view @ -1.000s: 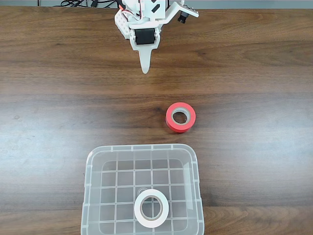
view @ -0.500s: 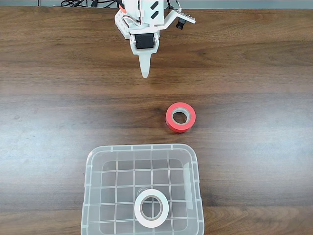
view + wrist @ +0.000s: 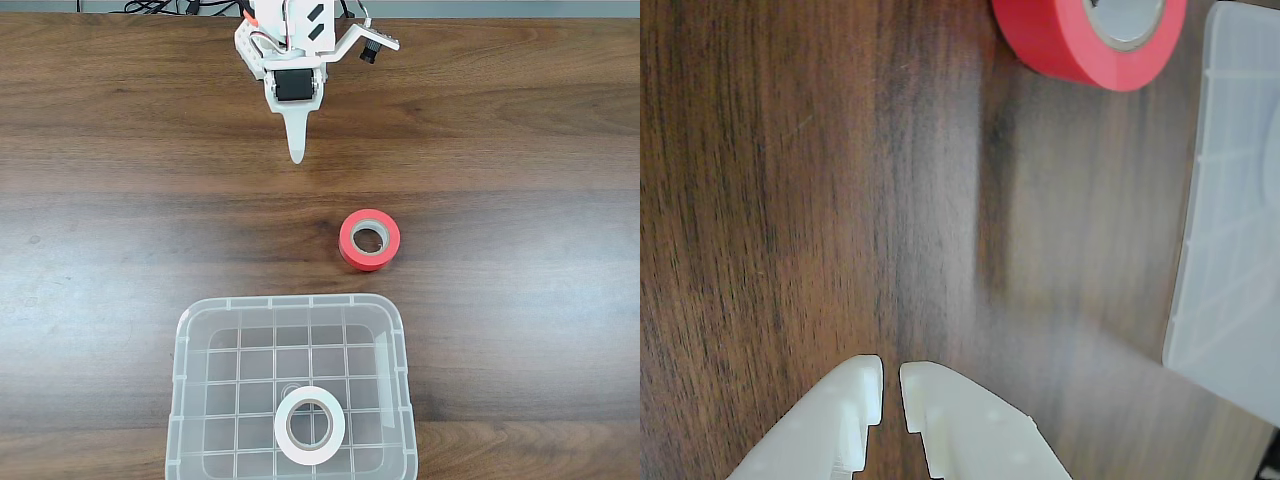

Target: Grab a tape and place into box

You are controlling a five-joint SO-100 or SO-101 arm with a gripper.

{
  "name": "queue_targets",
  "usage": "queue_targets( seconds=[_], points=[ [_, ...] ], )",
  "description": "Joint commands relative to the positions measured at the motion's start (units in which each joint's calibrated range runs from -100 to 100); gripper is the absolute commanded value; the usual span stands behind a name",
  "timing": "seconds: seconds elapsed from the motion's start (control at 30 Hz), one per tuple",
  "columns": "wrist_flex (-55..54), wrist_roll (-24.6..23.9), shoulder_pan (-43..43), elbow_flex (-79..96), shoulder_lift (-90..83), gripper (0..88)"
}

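The white tape (image 3: 310, 425) lies flat inside the box (image 3: 290, 302), near its front edge in the fixed view. The box is a clear tub with a grid bottom at the lower middle of the table; its corner (image 3: 1230, 200) shows at the right of the wrist view. My gripper (image 3: 295, 150) hangs over bare wood at the far side of the table, well away from the box. Its white fingers (image 3: 891, 375) are shut with nothing between them.
A red-orange roll of tape (image 3: 369, 240) lies on the wooden table (image 3: 120, 230) between my gripper and the box, a little to the right; it appears at the top of the wrist view (image 3: 1060, 40). Cables run along the table's far edge.
The arm has shifted slightly toward the middle of the table, with the fingertips a little lower in the fixed view. Both rolls and the box are where they were.
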Motion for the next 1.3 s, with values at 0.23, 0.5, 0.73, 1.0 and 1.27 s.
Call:
queue_targets(
  seconds=[0.23,0.5,0.73,1.0,1.27],
  points=[
    [-0.27,-1.46,0.76,-0.74,-0.97,1.3],
    [-0.27,-1.09,2.37,-0.74,-0.97,2.0],
    [-0.27,-1.09,2.37,-0.74,-0.89,2.0],
    [-0.27,-1.09,2.37,-0.74,-0.89,2.0],
    [-0.27,-1.09,2.37,-0.74,-0.89,2.0]
  ],
)
